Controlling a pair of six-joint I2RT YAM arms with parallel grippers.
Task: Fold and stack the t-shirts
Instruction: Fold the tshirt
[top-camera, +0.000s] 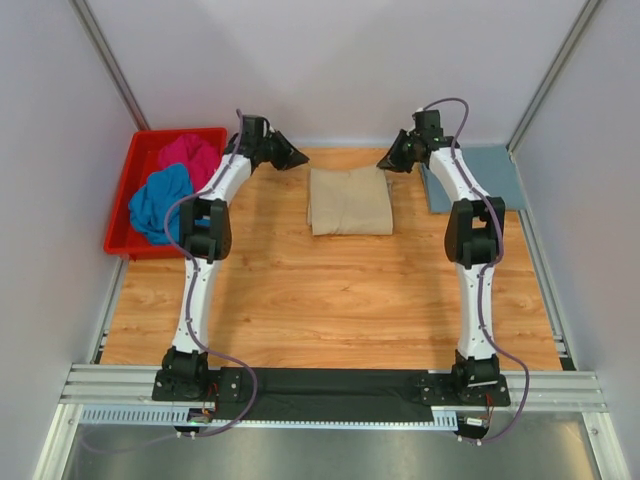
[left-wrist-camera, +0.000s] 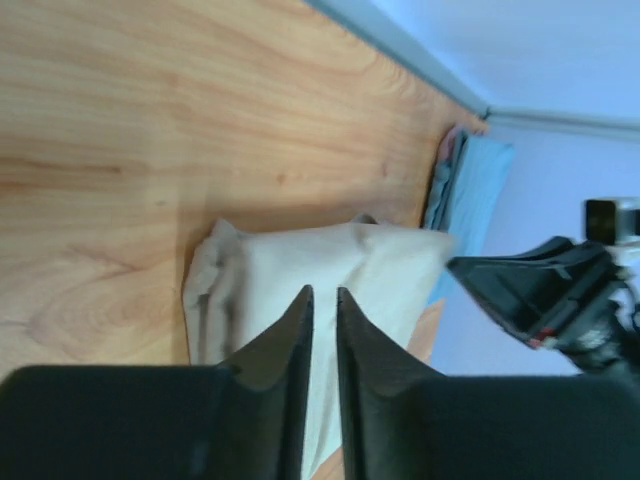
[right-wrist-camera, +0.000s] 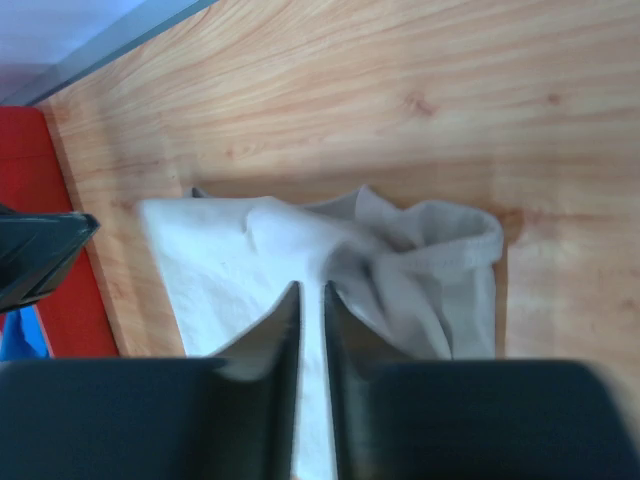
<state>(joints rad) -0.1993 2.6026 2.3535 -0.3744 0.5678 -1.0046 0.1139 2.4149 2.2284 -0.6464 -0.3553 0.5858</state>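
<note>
A folded beige t-shirt (top-camera: 349, 200) lies at the back middle of the table; it also shows in the left wrist view (left-wrist-camera: 385, 260) and the right wrist view (right-wrist-camera: 225, 265), where its right end is bunched. A folded grey-blue t-shirt (top-camera: 490, 175) lies at the back right, also seen in the left wrist view (left-wrist-camera: 475, 190). A magenta t-shirt (top-camera: 190, 155) and a bright blue t-shirt (top-camera: 160, 200) lie crumpled in the bin. My left gripper (top-camera: 298, 157) (left-wrist-camera: 323, 290) hovers shut and empty by the beige shirt's left far corner. My right gripper (top-camera: 386, 162) (right-wrist-camera: 312, 287) hovers shut and empty by its right far corner.
A red plastic bin (top-camera: 122, 205) stands at the back left of the wooden table. Grey walls close in the back and both sides. An aluminium rail with the arm bases runs along the near edge.
</note>
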